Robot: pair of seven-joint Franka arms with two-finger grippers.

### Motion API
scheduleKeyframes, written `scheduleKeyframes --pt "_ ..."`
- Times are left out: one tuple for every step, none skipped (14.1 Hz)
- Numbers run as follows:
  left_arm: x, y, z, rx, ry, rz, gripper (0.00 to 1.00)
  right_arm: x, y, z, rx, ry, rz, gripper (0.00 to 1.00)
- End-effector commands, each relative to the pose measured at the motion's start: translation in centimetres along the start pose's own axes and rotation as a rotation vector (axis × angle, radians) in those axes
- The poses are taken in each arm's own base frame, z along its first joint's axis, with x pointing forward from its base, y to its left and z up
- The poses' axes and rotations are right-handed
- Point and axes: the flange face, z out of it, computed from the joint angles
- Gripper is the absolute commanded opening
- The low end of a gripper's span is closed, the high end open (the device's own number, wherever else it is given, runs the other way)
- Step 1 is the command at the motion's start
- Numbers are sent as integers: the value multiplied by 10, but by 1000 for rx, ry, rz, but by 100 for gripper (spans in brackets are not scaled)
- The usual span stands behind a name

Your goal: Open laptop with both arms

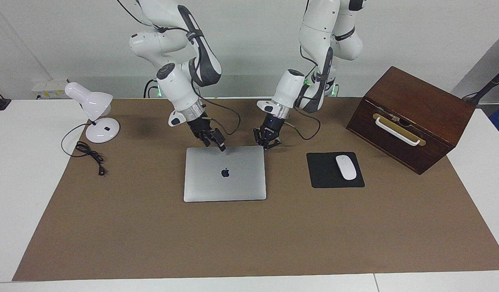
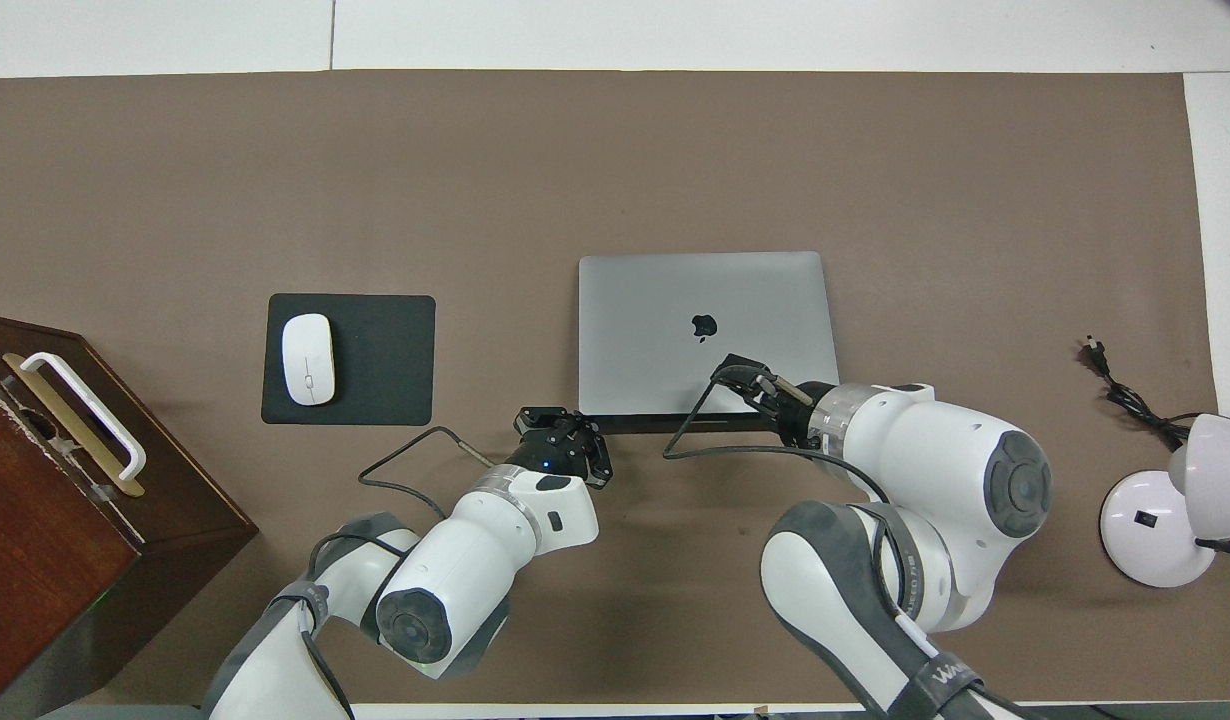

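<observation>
The MacBook laptop lies slightly open on the brown table mat. The left gripper, fingertips pressed together and holding nothing, hangs at the laptop's robot-side corner toward the left arm's end; the black mouse pad with its white mouse lies nearby. The right gripper is over the laptop's robot-side edge; its fingers are open.

White wall, brown-topped table
</observation>
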Motion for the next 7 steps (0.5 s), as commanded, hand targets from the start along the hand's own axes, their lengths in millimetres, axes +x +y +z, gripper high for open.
scheduleKeyframes --pt "13 -3 -3 10 33 -19 0 8 -4 2 29 -1 -1 100" --pt "13 -4 0 11 30 -21 0 9 -5 1 31 -1 0 100" --pt "13 -5 2 13 28 -23 0 9 -6 1 32 -1 0 100" --pt "12 -5 5 14 24 -22 0 9 -6 0 34 0 0 100" --pt "11 -6 10 15 18 -22 0 9 -6 0 34 0 0 100" --pt "9 -6 14 15 13 -20 0 9 -6 0 34 0 0 100" --pt "6 -6 17 15 5 -20 0 9 -7 0 35 1 -1 100"
